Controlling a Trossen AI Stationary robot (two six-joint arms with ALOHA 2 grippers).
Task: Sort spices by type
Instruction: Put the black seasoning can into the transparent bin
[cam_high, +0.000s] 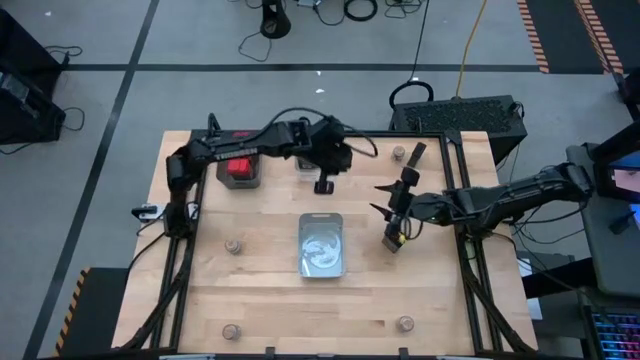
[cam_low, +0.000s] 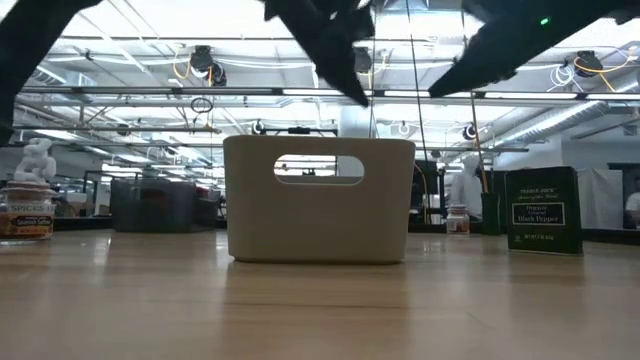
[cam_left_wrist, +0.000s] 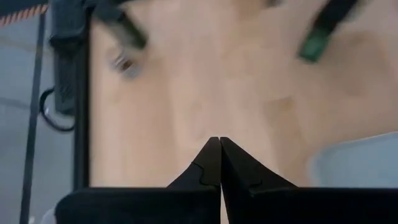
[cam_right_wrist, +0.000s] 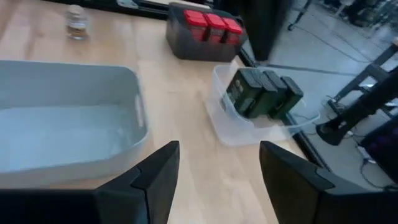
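Note:
Red boxy spices (cam_right_wrist: 214, 23) stand in a dark bin (cam_high: 240, 170) at the far left. Next to it, black boxy spices (cam_right_wrist: 261, 93) fill a clear bin (cam_right_wrist: 236, 130). One black box (cam_high: 415, 152) stands on its base near the far right edge, beside a round jar (cam_high: 398, 153). More jars (cam_high: 233, 245) (cam_high: 231, 331) (cam_high: 405, 322) stand apart on the table. My left gripper (cam_high: 322, 187) hangs shut and empty above the table, beyond the middle bin. My right gripper (cam_right_wrist: 217, 168) is open with nothing between its fingers, to the right of that bin.
A pale rectangular bin (cam_high: 322, 243) with a handle slot (cam_low: 320, 167) stands in the middle of the table. Bare wood lies along the near edge between the two near jars. Beyond the far edge stands a dark case (cam_high: 455, 112).

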